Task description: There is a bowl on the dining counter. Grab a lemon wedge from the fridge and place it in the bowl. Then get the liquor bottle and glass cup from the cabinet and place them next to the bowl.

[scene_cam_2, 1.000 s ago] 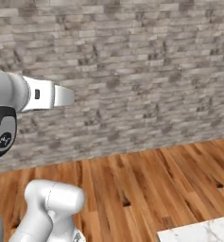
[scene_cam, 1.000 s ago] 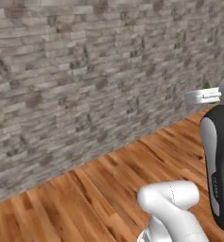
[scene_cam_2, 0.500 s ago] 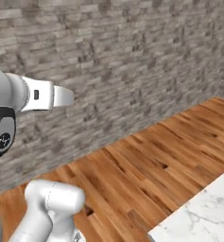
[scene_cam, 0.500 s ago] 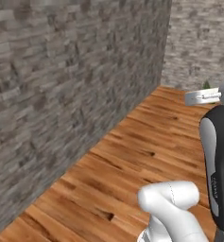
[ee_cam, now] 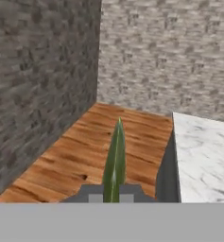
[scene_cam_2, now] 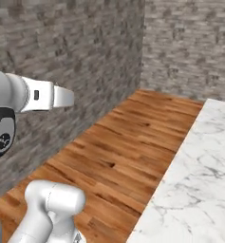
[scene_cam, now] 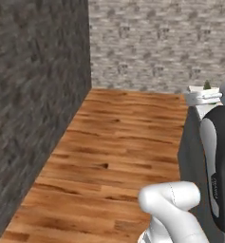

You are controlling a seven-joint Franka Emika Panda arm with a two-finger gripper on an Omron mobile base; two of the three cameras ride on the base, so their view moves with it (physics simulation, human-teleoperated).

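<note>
The gripper (ee_cam: 114, 197) is pinching the lemon wedge (ee_cam: 115, 160), a thin greenish-yellow sliver standing up between closed fingertips. It looks light, soft and slippery, so holding its flat sides seems safest. The dining counter (ee_cam: 203, 151) is lying just ahead, to the right.

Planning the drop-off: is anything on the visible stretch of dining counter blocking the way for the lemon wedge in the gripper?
Nothing visible does. The gripper holds the lemon wedge, and the visible dining counter is bare marble. The bowl isn't visible from here.
</note>
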